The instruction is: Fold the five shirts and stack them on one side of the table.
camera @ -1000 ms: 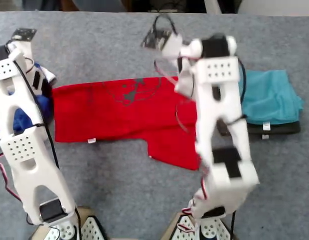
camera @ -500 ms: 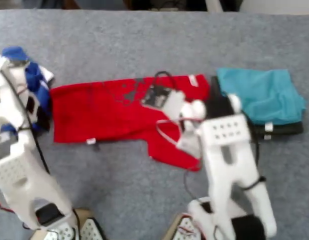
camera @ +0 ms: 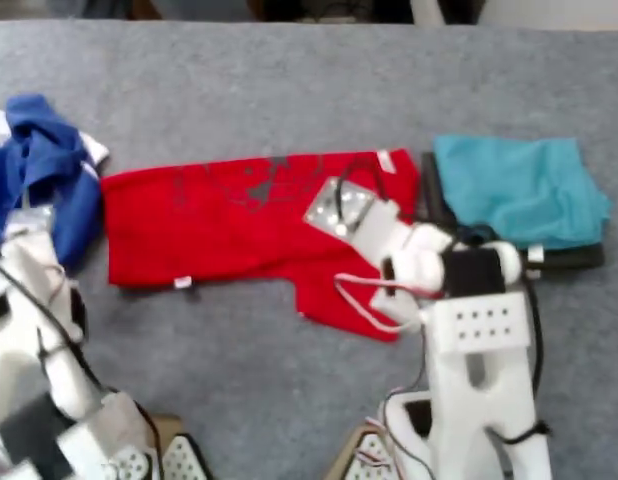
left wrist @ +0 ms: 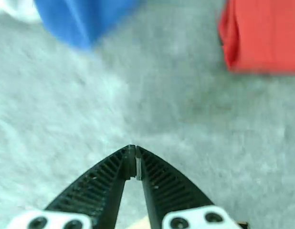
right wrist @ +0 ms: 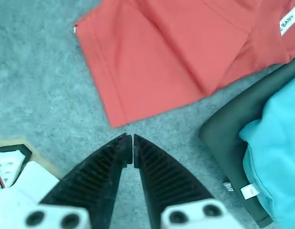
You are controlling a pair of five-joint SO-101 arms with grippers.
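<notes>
**Item 1. Left gripper** (left wrist: 133,162): jaws closed tip to tip, holding nothing. It hangs over bare grey table (camera: 289,90), near the arm bases.

**Item 2. Right gripper** (right wrist: 132,143): jaws closed, also empty. It sits just off the near edge of the red shirt, beside the corner of the dark shirt.

**Item 3. Red shirt** (camera: 229,225): lies mid-table between the two arms, flat and part-folded into a long band. One flap (camera: 349,300) juts out towards the right arm, and a neck label shows at the end nearest the stack.
- Handling (judged): light and limp, with no stiffness of its own. It should drape from any single pinch and may drag or bunch on the table covering.
- Best hold (judged): a hem or corner. The flap's free corner suits the right gripper and the far-left end suits the left, so that both can lift an edge together.

**Item 4. Blue shirt** (camera: 44,170): crumpled and unfolded at the left side, with a scrap of white cloth (camera: 94,152) at its edge. It lies just beside the red shirt's end.

**Item 5. Teal shirt** (camera: 519,190): folded and resting on top of a folded dark shirt (camera: 564,258), at the right side of the table. This looks to be the stack so far.
</notes>
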